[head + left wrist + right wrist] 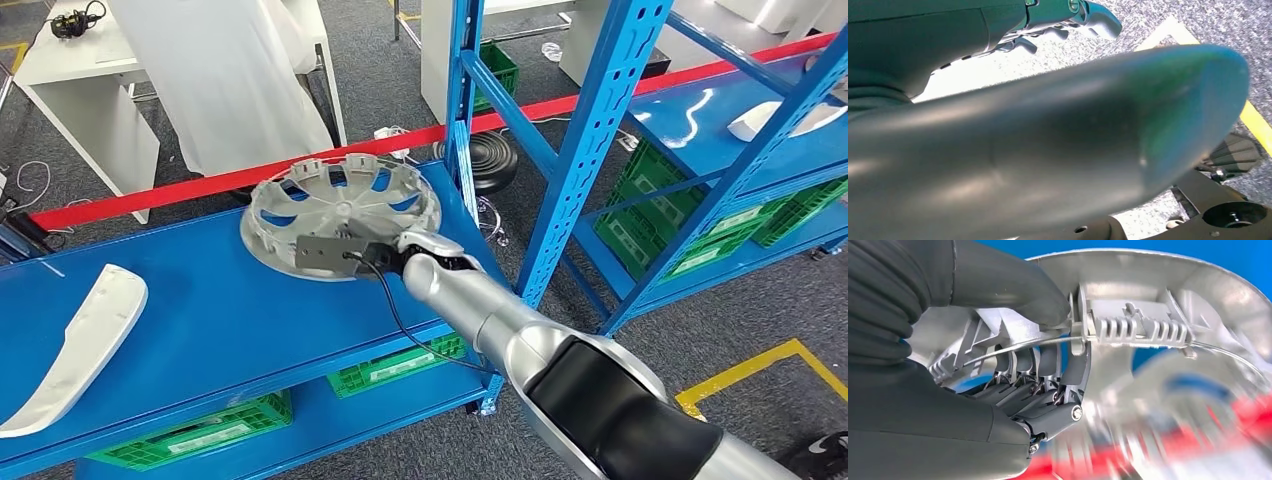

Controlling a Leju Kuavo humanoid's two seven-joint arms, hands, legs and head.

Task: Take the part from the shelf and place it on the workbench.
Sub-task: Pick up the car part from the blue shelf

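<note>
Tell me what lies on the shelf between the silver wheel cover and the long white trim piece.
Nothing: in the head view, only bare blue shelf separates the wheel cover, which the right hand grips at its rim, from the white trim piece.

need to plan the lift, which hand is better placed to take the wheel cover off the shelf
Right. The right hand already grips the silver wheel cover at its near rim on the blue shelf. The left hand hangs over the floor.

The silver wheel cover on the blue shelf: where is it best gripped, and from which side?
Judging by its pose, the near rim. The wheel cover lies inner face up on the shelf, so its raised edge and clips face the robot. The right hand already holds it there, thumb above, fingers below.
</note>
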